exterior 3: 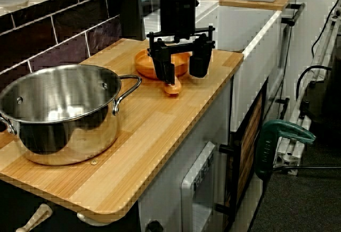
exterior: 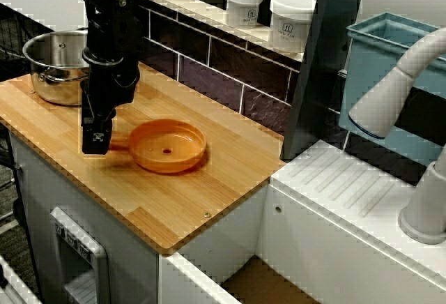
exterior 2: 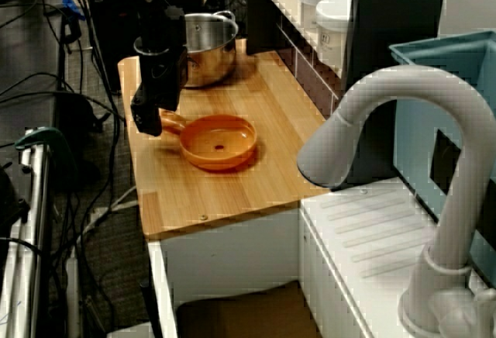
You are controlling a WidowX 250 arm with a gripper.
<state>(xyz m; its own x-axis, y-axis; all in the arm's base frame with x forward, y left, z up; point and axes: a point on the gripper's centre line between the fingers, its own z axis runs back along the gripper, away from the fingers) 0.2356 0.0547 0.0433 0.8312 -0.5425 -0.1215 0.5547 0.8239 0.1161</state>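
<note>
A shallow orange pan with a short handle lies on the wooden counter. My black gripper points straight down over the handle end. In the view from the pot end its two fingers stand apart, so it is open. The handle tip shows just under the left finger, with nothing clamped. A steel pot stands empty behind the arm, away from the pan.
Two white jars sit on the tiled ledge at the wall. Beyond the counter's end are a white drainboard, a curved tap and a blue bin. A green clamp hangs by the front edge.
</note>
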